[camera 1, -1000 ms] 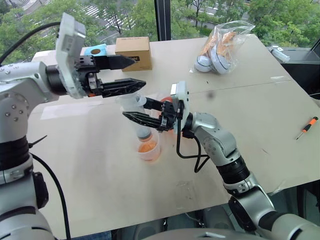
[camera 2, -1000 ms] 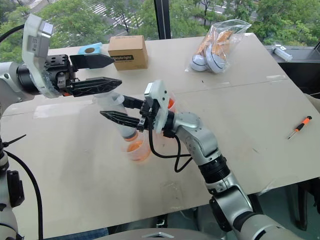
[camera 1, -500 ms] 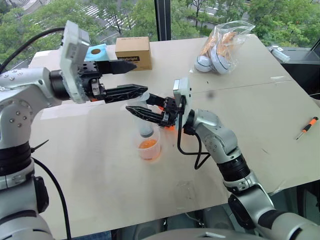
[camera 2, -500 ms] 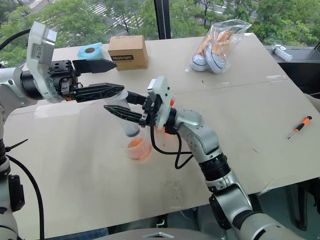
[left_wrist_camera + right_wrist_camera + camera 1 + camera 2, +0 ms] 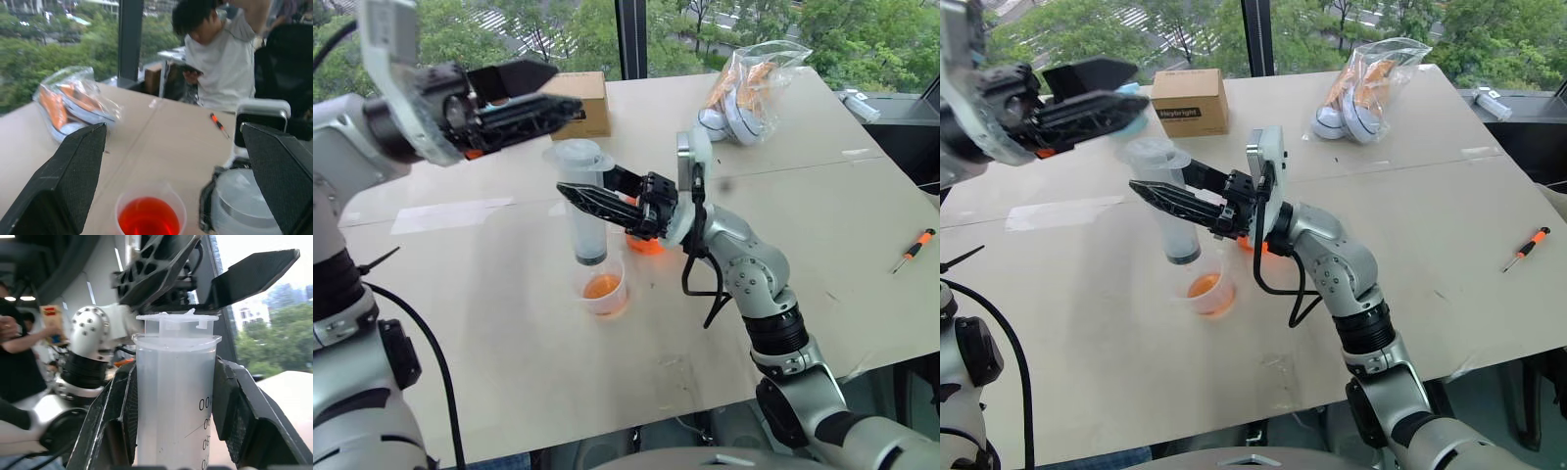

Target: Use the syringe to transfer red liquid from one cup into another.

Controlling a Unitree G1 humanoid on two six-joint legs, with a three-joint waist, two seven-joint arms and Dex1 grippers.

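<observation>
1. Above the slim cup [image 5: 606,292], the right gripper [image 5: 590,194] clamps the syringe [image 5: 584,204] by its barrel and holds it upright; the two black fingers are partly closed against the clear wall, one on each side. The syringe's lower end hangs just over the cup's mouth, apart from it; its tip is hard to make out against the cup behind.
2. Higher than the syringe's flanged top, the left gripper [image 5: 543,90] has its fingers spread wide with nothing between them. In the right wrist view both of its fingers [image 5: 254,271] sit just over the flange; whether they touch it cannot be told.
3. Inside the slim cup lies a shallow pool of red liquid [image 5: 602,286].
4. Behind the syringe and largely hidden by the right gripper stands the wider cup [image 5: 645,244]; from the head views just an orange-red patch of it is seen. The left wrist view looks down into it [image 5: 150,221], and its lower part is cut off by the frame edge.
5. Far beyond the syringe on the table [image 5: 803,196]: a cardboard box [image 5: 591,94], partly covered by the left gripper, and a plastic bag [image 5: 744,83] whose contents are indistinct.
6. Well to the right of the syringe, near the table edge, lies an orange-handled screwdriver [image 5: 914,250].
7. Beyond the table, in the left wrist view, a person [image 5: 222,49] in a white shirt is seen.
</observation>
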